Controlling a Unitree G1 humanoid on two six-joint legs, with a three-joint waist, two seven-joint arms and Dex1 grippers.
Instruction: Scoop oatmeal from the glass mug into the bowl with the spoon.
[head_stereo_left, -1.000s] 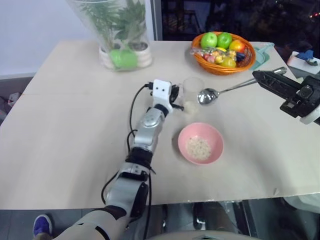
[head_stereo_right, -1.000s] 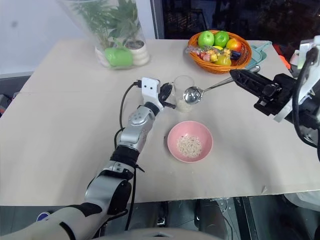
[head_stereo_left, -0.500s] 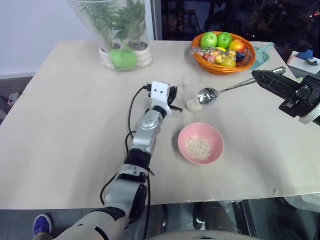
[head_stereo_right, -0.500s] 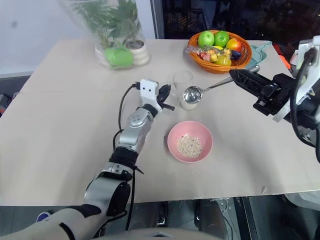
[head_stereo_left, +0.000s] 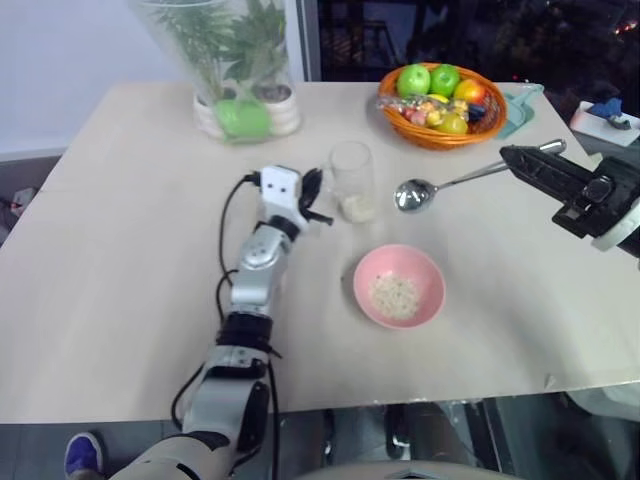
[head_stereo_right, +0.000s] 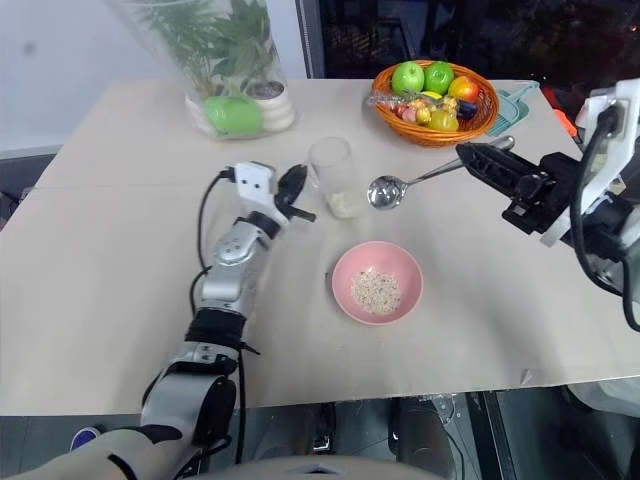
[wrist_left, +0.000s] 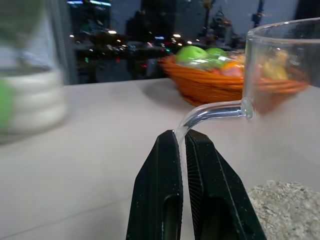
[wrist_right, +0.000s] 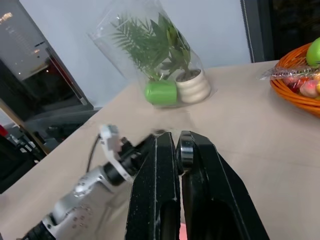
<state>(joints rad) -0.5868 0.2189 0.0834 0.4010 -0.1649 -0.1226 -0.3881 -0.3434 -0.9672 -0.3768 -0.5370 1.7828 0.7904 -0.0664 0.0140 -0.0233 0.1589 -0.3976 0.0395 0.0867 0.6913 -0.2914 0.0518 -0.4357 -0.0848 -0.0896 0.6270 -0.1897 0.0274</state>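
The glass mug (head_stereo_left: 352, 178) is tilted, its top leaning left, with a little oatmeal (head_stereo_left: 358, 208) at its bottom. My left gripper (head_stereo_left: 320, 204) is shut on the mug's thin glass handle (wrist_left: 215, 111), and its black fingers (wrist_left: 165, 170) pinch it from both sides. My right gripper (head_stereo_left: 522, 162) is shut on the handle of the silver spoon (head_stereo_left: 415, 193). The spoon's oval end hangs to the right of the mug. The pink bowl (head_stereo_left: 431, 295) sits in front of both, with a small heap of oatmeal (head_stereo_left: 395, 294) inside.
A large clear plant vase (head_stereo_left: 235, 60) stands at the back left. An orange fruit basket (head_stereo_left: 445, 128) sits at the back right, with a teal item (head_stereo_left: 525, 100) beside it. The table's front edge (head_stereo_left: 400, 400) runs close below the bowl.
My left gripper has slid the mug to the left, away from the spoon. The right gripper and the spoon have stayed in place.
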